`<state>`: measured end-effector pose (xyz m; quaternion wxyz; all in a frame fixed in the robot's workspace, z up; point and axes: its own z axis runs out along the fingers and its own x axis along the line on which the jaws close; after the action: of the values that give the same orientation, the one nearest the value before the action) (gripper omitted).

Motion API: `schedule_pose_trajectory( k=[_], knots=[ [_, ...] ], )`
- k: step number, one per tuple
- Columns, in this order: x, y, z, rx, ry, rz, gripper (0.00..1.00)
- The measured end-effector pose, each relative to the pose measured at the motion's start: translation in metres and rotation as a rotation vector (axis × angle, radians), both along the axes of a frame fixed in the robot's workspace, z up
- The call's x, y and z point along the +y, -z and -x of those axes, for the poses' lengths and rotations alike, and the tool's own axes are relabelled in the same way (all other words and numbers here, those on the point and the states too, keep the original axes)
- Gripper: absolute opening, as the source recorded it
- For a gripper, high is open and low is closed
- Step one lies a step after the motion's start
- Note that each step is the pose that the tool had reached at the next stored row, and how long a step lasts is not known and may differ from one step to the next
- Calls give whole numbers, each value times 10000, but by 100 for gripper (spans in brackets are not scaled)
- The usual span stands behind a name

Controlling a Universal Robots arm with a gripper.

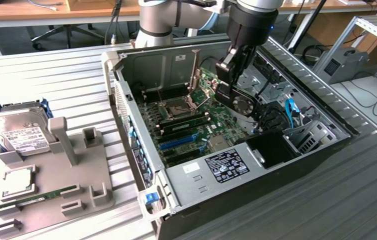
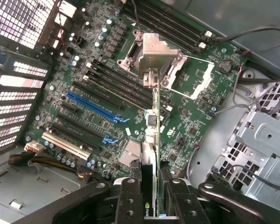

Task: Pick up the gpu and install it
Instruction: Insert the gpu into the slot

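The gripper is clamping the gpu between half-closed jaws. The card is hanging edge-down just beneath it, above the motherboard. It is looking light, rigid and fragile, so holding its top edge, clear of the fan, seems wisest.

Green logo mark on the gpu; hard drive and power supply labels illegible.

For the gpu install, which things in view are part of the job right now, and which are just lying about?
In the job: gripper, shut on the gpu; motherboard beneath it; open computer case.
Lying about: hard drive, memory stick and silver square chip, all on the grey holder at the exterior view's left.
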<state>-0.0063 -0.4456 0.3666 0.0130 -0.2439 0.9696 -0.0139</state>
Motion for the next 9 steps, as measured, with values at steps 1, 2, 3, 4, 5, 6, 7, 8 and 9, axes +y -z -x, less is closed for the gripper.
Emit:
schedule_pose_trajectory(
  k=[1, 2, 3, 4, 5, 6, 7, 8, 9],
  knots=[
    [0, 0, 0, 0, -20, 0, 26],
    [0, 0, 0, 0, -36, 0, 26],
    [0, 0, 0, 0, -52, 0, 26],
    [0, 0, 0, 0, -67, 0, 26],
    [0, 0, 0, 0, -83, 0, 26],
    [0, 0, 0, 0, -98, 1, 26],
    [0, 0, 0, 0, -116, 0, 26],
    [0, 0, 0, 0, -132, 0, 26],
    [0, 0, 0, 0, -155, 0, 26]
  ],
)
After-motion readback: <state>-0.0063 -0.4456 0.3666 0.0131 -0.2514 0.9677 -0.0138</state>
